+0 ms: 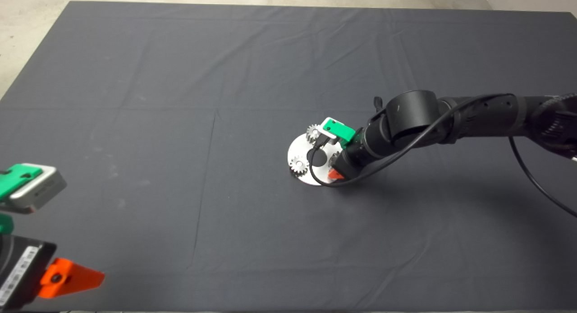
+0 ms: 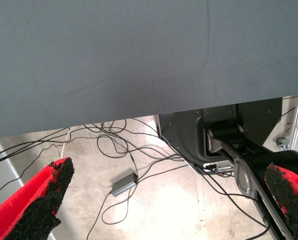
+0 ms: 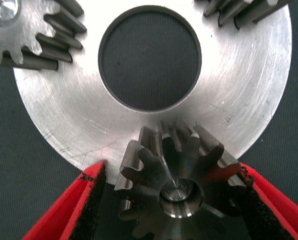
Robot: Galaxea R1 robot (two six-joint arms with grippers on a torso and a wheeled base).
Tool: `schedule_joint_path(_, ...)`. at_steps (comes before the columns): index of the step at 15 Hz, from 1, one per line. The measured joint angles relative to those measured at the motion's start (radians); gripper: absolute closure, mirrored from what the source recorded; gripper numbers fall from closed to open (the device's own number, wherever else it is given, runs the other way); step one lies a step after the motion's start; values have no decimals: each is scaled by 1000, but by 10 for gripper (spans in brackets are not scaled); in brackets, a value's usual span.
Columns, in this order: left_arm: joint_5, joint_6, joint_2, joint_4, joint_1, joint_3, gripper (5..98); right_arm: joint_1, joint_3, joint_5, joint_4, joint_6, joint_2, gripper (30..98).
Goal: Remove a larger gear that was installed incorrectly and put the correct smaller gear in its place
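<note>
The plate, a round silver disc with a wide centre hole, lies on the mat a little right of its middle. The right arm reaches in to it from the mat's right edge. The right gripper is lowered over the side of the plate nearest that arm. Its red fingers are apart, one on each side of the larger gear. One pad is at the teeth and the other has a narrow gap to them, so the gear is straddled rather than plainly clamped. This gear stands upright at the plate's edge, with flared teeth and a bright spot at its centre. Two small gears stand on the far side of the plate, well apart from each other and close to its rim, with the hole between them and the larger gear. The left gripper is parked at the mat's lower left corner with its fingers wide apart. Its wrist view shows the mat's edge and a floor strewn with cables.
</note>
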Motion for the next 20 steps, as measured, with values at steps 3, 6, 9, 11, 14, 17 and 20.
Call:
schedule_joint_path(3,0,0,0,0,0,0,53,-2,0,-3,0,-1,-1,678)
schedule_joint_path(6,0,0,0,0,0,0,53,-2,0,-5,0,-2,-6,730)
schedule_joint_path(9,0,0,0,0,0,0,53,-2,0,-8,0,-2,-9,762)
schedule_joint_path(11,0,0,0,0,0,0,53,-2,1,-8,0,-2,-9,768)
schedule_joint_path(14,0,0,0,0,0,0,53,-2,1,-7,0,-2,-9,782)
schedule_joint_path(17,0,0,0,0,0,0,53,-3,5,-9,-2,-2,-9,787)
schedule_joint_path(20,0,0,-11,0,0,0,53,-11,29,-14,-42,-2,-9,794)
